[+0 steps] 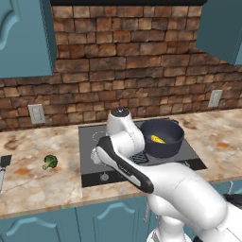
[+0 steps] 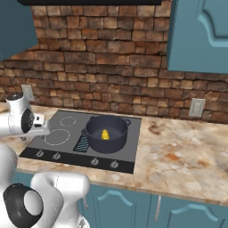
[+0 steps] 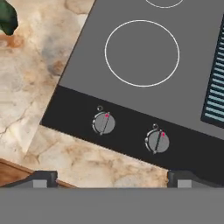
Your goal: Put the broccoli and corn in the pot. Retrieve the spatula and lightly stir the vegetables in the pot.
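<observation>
Right now my claw point(image 3: 109, 179) hangs over the front edge of the stove point(image 3: 144, 92), fingertips spread wide at the two bottom corners of the hand view with nothing between them. Below them sit two round knobs point(image 3: 103, 123) on the stove's dark front strip, and beyond those a white burner ring point(image 3: 141, 53).

On the stove's right side stands the pot point(image 1: 162, 137), upright, mouth open to the ceiling. The corn point(image 1: 158, 139) lies inside it on the bottom, its long axis running roughly across the pot from the left base view; from the right base view it looks more end-on point(image 2: 105, 134).

Left of the stove, the broccoli point(image 1: 49, 162) rests on the counter point(image 1: 42, 182), well apart from the pot, crown up and pale stem down. Farther left still, the spatula point(image 1: 4, 165) lies at the picture's edge, dark head away from me.

Marbled tan stone makes up the counter, a brick wall point(image 1: 127, 56) rises behind the stove, and teal cabinets point(image 1: 23, 38) hang above.
</observation>
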